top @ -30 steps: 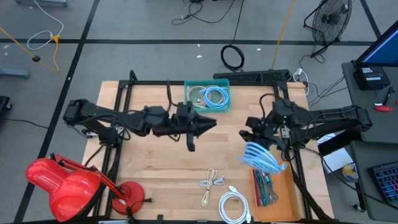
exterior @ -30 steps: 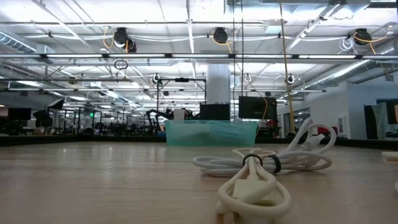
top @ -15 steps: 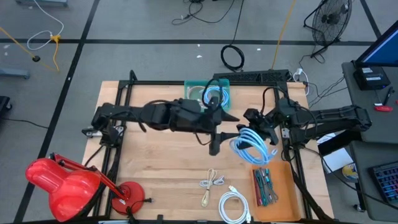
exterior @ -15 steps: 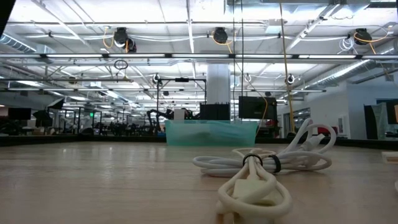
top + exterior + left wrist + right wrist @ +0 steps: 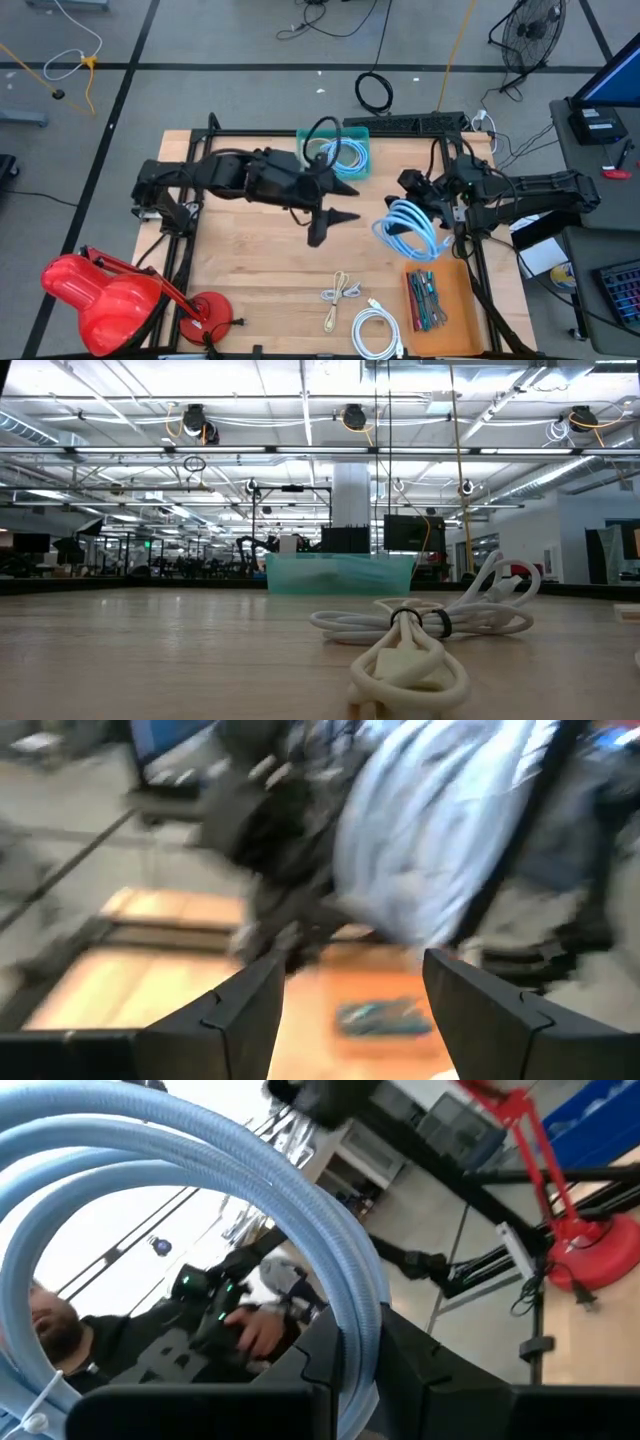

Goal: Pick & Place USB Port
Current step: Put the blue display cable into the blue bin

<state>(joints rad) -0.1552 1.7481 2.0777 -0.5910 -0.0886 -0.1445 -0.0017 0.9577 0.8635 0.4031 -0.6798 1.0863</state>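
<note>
Your right gripper (image 5: 428, 205) is clamped on the blue coiled cable (image 5: 410, 228), held above the table's right side; your left gripper (image 5: 335, 203) stands wide and empty, just beside that coil. Only the low view shows the white cable bundles (image 5: 420, 635) up close, before the teal bin (image 5: 340, 573).

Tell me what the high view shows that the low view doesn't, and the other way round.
Only the high view shows both arms: the left gripper open over the table's middle, the right gripper shut on a light blue coiled cable, plus a red desk lamp and an orange tray of tools. Only the low view shows the room's ceiling lights behind. Both show the teal bin, white coiled cable and wooden table.
</note>
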